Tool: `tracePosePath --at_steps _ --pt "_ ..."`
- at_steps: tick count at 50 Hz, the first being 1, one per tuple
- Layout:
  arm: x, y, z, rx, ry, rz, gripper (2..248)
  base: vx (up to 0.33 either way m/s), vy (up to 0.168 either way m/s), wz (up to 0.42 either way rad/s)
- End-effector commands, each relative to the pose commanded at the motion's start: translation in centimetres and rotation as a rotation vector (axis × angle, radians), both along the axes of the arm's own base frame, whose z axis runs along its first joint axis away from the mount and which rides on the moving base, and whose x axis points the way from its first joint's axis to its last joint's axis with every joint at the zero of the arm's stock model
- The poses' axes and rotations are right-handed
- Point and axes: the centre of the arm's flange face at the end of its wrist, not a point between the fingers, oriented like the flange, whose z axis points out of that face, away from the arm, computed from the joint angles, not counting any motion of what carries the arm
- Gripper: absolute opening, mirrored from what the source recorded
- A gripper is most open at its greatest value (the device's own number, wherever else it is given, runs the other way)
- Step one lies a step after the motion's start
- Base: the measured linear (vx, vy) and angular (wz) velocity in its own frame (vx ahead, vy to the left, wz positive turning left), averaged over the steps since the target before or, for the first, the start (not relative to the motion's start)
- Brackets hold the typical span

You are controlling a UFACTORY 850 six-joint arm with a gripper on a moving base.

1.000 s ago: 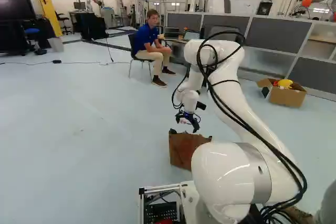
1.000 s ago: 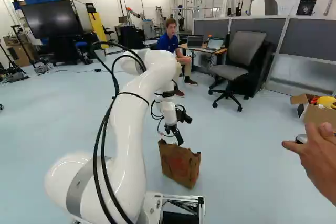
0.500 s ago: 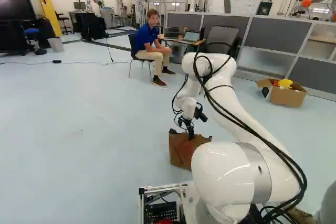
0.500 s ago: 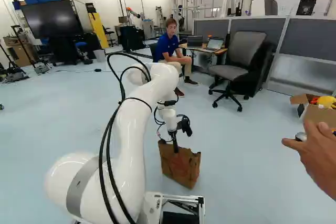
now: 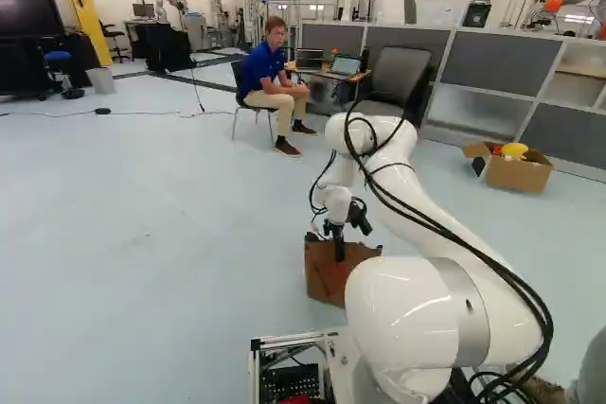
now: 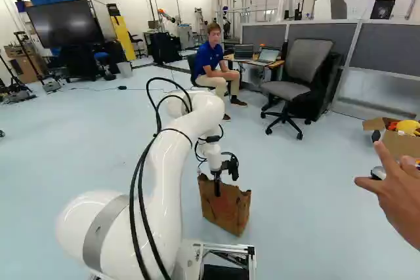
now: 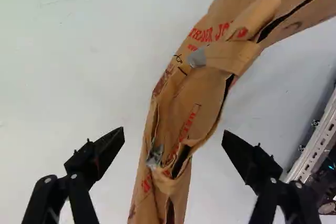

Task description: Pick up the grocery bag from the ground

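Straddling the brown paper grocery bag w/ red lettering (image 7: 173, 103), the black two-finger gripper (image 6: 217, 192) stands wide, one finger each side. Bag's upper part lies btwn the fingers in wrist view, w/ a gap each side; neither touches it there, so no grip. Bag also runs on ahead of the gripper (image 7: 174, 136) & bends off to one side, its narrow top partly open. A folded brown paper handle (image 7: 236, 56) crosses that top ahead of the fingers. Small shiny silver-grey patch (image 7: 156, 156) sits on the bag btwn the fingers; a dull grey one (image 7: 197, 57) is farther ahead, by the handle.

Bag stands on the pale blue-grey floor (image 5: 142, 234), just past the base, slightly tilted in R base view. Both base views show the white jointed arm (image 6: 172, 175) reaching out & down to it, w/ a dark finger in front of the bag's near face, close to the top edge.

Bare hand (image 6: 397, 191), fingers partly curled, is at the R of R base view, well apart from gripper & bag in that view. Open brown cardboard box (image 5: 519, 175) w/ a yellow rounded item (image 5: 514, 150) in it sits farther off on the floor, R side of L base view.
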Motion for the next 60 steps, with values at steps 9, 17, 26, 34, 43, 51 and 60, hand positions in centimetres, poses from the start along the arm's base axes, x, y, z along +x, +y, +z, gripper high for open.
tracePosePath --at_steps 9,17,26,34,43,51,60 --pt "0.01 0.00 -0.78 0.000 0.001 0.000 225 0.000 0.000 0.000" --pt "0.01 0.00 -0.88 0.000 0.001 0.000 148 0.000 0.000 0.000" --pt "0.01 0.00 -0.88 0.000 0.001 0.000 109 0.000 0.000 0.000" --pt "0.01 0.00 -0.88 0.000 0.001 0.000 35 0.000 0.000 0.000" --pt "0.01 0.00 -0.88 0.000 0.001 0.000 23 0.000 0.000 0.000" --pt "0.01 0.00 -0.88 0.000 0.001 0.000 23 0.000 0.000 0.000" --pt "0.01 0.00 -0.88 0.000 0.001 0.000 23 0.000 0.000 0.000"
